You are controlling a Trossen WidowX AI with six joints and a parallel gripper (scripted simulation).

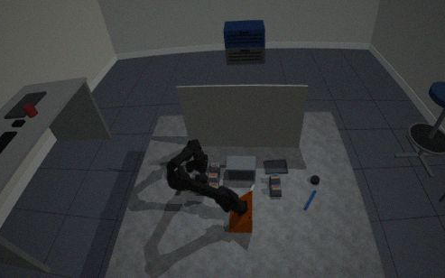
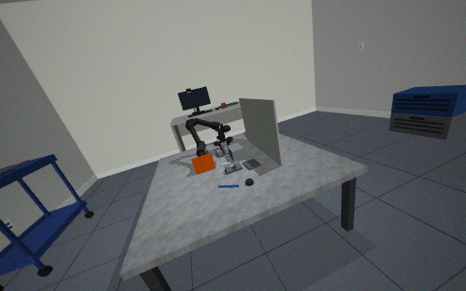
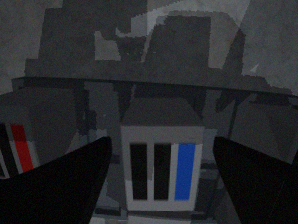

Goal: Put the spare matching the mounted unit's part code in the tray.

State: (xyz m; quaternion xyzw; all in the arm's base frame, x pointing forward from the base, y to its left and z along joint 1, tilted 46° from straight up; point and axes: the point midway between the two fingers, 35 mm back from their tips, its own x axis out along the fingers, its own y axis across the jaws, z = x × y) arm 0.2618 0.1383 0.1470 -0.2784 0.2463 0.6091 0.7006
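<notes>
My gripper is open, low over the left group of spares. In the wrist view its fingers stand on either side of a grey spare with two black stripes and one blue stripe, with gaps on both sides. A spare with black and red stripes is at the left of that view, partly behind a finger. Other spares stand beside the gripper, and more spares stand right of the mounted grey unit. The unit's back code is not visible. The dark tray holds nothing.
An upright pale panel stands behind the unit and tray. An orange wedge-shaped piece is at the arm's base. A black round object and a blue pen lie right of the spares.
</notes>
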